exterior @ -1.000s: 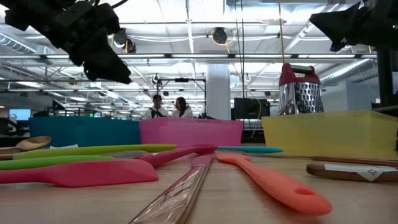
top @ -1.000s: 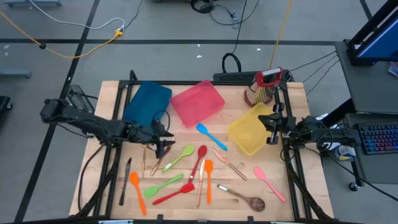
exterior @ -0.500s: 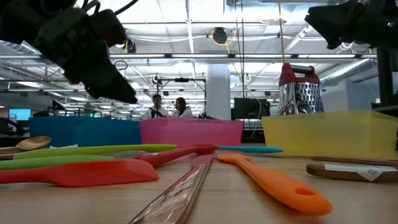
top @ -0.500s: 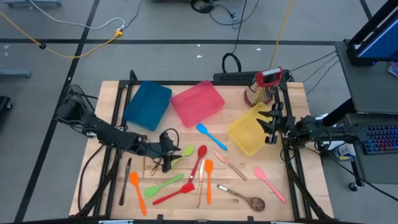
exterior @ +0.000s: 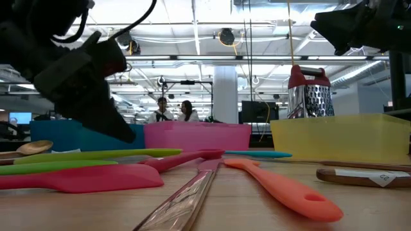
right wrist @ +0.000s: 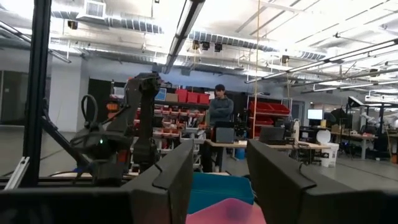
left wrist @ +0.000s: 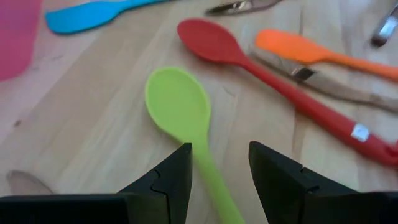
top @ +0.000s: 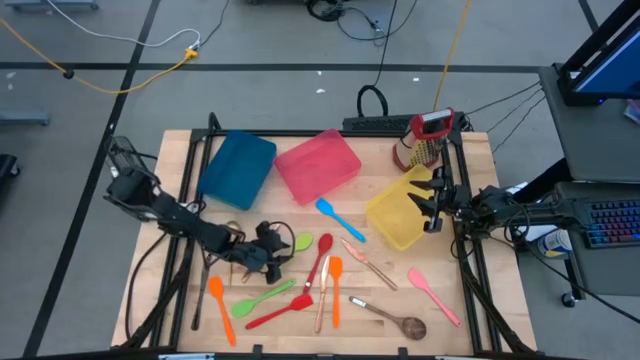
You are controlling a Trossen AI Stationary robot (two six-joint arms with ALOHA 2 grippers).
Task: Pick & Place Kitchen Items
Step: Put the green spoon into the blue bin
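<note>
Many kitchen items lie on the wooden table: a light green spoon [left wrist: 180,106], a red spoon [left wrist: 280,84], an orange spatula [left wrist: 311,50] and a blue spatula [left wrist: 87,14]. My left gripper [left wrist: 219,152] is low over the table left of centre [top: 272,255]. It is open, with one finger on either side of the green spoon's handle [left wrist: 214,177], apart from it. The green spoon [top: 296,245] lies flat on the wood. My right gripper [top: 425,205] is open and holds nothing, raised over the yellow bin [top: 398,210] at the right edge.
A blue bin [top: 238,166], a pink bin [top: 318,165] and the yellow bin stand along the far half, with a red-topped grater [top: 425,138] at the far right. More utensils [top: 330,290] crowd the near middle. People stand in the room beyond the table [exterior: 173,110].
My left gripper has come down and moved toward the table's near and right side, from beside the blue bin to the green spoon's handle, staying open.
</note>
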